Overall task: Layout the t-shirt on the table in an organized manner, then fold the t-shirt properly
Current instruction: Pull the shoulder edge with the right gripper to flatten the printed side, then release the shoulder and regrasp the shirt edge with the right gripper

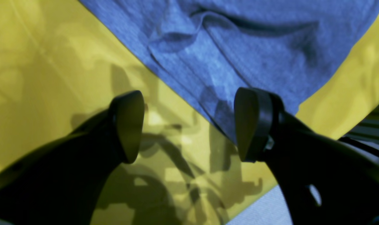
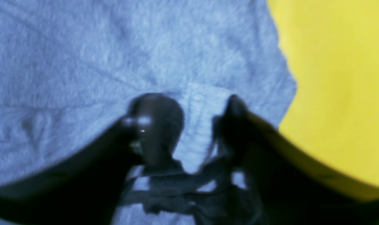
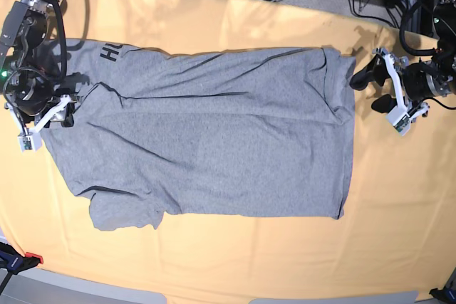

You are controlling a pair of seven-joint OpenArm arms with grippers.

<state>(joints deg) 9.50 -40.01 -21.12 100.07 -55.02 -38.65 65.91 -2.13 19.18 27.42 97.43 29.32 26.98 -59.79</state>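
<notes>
The table [image 3: 214,19], under its yellow-orange cloth, fills nearly the whole base view, with a strip of cables and a power bar beyond its far edge. The t-shirt [image 3: 214,133] lies spread across the middle of it, lengthwise from the left side toward the right, mostly flat. One side is folded over along the far edge, where a few black letters show at the far left. A sleeve sticks out toward the near left corner.

Only the base view takes in the whole garment. The left wrist view shows instead a rumpled corner of grey cloth [image 1: 227,53] with a curled fold, the bare yellow cover beside it, and the table's edge low in the frame. The right wrist view is blurred and close: grey knit [image 2: 114,56] under the fingers, yellow cover off to one side.

The right gripper [image 3: 64,110] is held well above the shirt's left end, its arm coming in from the far left corner. Its fingers stand parted with a ridge of fabric between them [image 2: 195,125]; I cannot tell whether they pinch it. The left gripper [image 3: 381,90] hovers just off the shirt's right end, turned toward the cloth, fingers spread wide and grasping nothing [image 1: 189,125].
</notes>
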